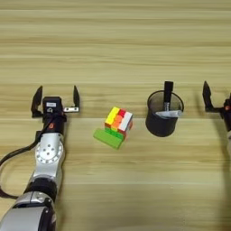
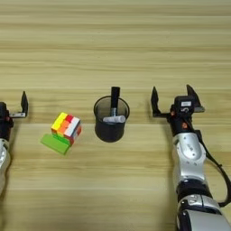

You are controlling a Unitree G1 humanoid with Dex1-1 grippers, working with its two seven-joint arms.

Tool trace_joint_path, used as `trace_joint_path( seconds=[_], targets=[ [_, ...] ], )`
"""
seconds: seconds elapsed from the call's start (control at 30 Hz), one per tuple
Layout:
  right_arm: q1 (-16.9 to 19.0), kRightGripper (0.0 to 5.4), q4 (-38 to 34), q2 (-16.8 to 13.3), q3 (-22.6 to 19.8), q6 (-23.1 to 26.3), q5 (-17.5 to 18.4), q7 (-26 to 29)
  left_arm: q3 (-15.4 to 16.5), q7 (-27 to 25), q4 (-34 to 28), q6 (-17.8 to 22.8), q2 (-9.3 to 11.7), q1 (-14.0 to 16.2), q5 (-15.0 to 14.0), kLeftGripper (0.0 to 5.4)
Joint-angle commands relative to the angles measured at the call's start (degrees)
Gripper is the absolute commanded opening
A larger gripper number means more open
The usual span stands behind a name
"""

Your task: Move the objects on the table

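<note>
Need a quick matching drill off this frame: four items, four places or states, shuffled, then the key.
Items
1. puzzle cube
2. green block
3. black marker
4. left claw

Descriptions
A. open, holding nothing, left of the cube
B. standing in the black mesh cup
C. lying flat on the table
D. resting partly on the green block

Pairs: 1-D, 2-C, 3-B, 4-A

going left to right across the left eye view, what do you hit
left tool, open → green block → puzzle cube resting partly on the block → black mesh cup holding a black marker → right tool, open
</note>
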Motion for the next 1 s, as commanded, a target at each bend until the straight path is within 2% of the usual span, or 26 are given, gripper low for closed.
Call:
trace_joint_path(
  seconds=[0.03, 0.27, 0.6, 0.73, 0.83, 1.0],
  targets=[
    [0.44, 5.38, -0.17, 0.38, 0.13, 1.22, 0.57, 0.53, 0.3, 0.33, -0.16, 0.01, 0.13, 0.36, -0.25, 5.4],
    [0.36, 5.38, -0.05, 0.56, 0.16, 3.98, 1.57, 1.61, 0.43, 0.46, 0.05, 0.13, 0.17, 0.3, -0.06, 5.4],
    [1.4, 5.38, -3.38, 0.55, -0.18, 2.88, 2.45, 3.18, 0.01, 0.8, -0.07, 0.64, -0.39, 0.21, 0.42, 5.4],
    [3.85, 5.38, -10.74, 0.74, 0.16, 4.87, 4.25, 4.41, -0.28, 1.14, -0.07, 0.8, -0.77, 0.15, 0.6, 5.4],
    [6.87, 5.38, -17.46, 0.87, 0.88, 6.43, 5.15, 5.51, -0.36, 1.29, -0.22, 0.85, -0.86, 0.27, 0.69, 5.4],
    [13.1, 5.38, -32.26, 0.93, 2.67, 11.43, 8.75, 8.42, -0.44, 1.38, -0.47, 0.92, -0.87, 0.46, 0.74, 5.4]
  ],
)
